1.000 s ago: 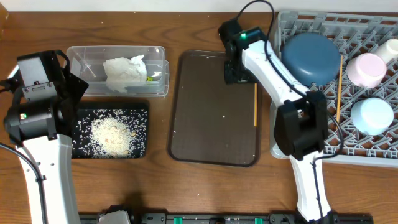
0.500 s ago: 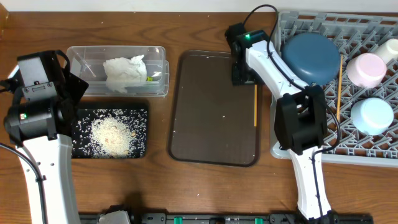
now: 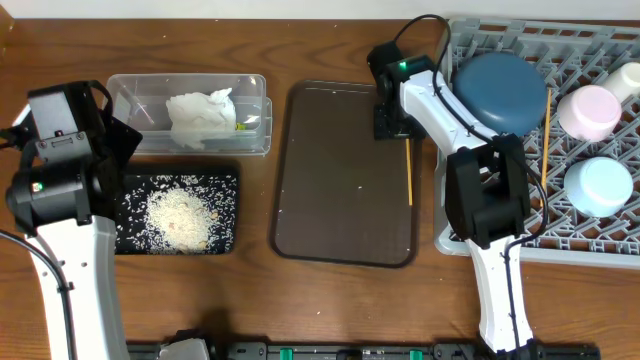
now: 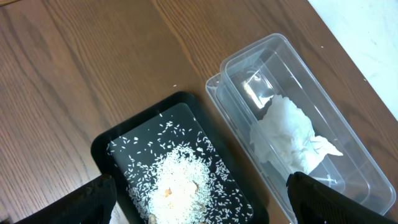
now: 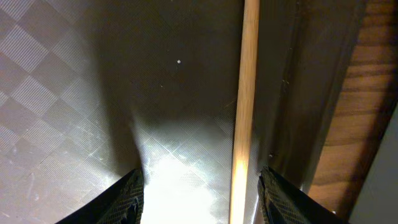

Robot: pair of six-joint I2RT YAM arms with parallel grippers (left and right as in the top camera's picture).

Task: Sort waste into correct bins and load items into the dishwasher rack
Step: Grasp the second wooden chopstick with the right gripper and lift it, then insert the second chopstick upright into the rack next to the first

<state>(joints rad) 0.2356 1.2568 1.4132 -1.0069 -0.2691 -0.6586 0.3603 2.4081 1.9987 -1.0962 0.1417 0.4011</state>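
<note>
left arm upright at its own side, left gripper pointing down, jaws wide apart. right arm stretched forward and inward, right gripper low, facing straight down, jaws parted.

We observe that the right gripper has shifted rightward over the brown tray. Its jaws now straddle the chopstick.

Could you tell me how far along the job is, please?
Done: napkin in the tub, rice in the black tray, three bowls and one chopstick in the rack. In hand: right gripper open astride the last chopstick on the brown tray. Remaining: racking it.
</note>
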